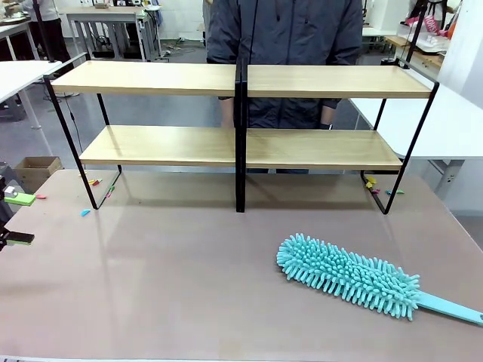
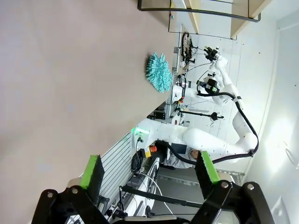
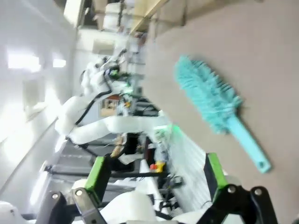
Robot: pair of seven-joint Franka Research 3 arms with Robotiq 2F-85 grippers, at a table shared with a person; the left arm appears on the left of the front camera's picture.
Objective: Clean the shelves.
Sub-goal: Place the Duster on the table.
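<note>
Fluffy teal chenille duster lies flat before the wooden shelves; left hand and right hand both released, empty.

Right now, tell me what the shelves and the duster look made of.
Shelves: boards seemingly light wood or laminate, matte with faint grain; frame thin black metal, by its slim bent rods. Duster: head of soft turquoise chenille-like fingers, probably microfibre; handle smooth matching plastic.

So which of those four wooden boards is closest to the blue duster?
The lower right board: it sits on the duster's side of the black upright, below the top one.
</note>
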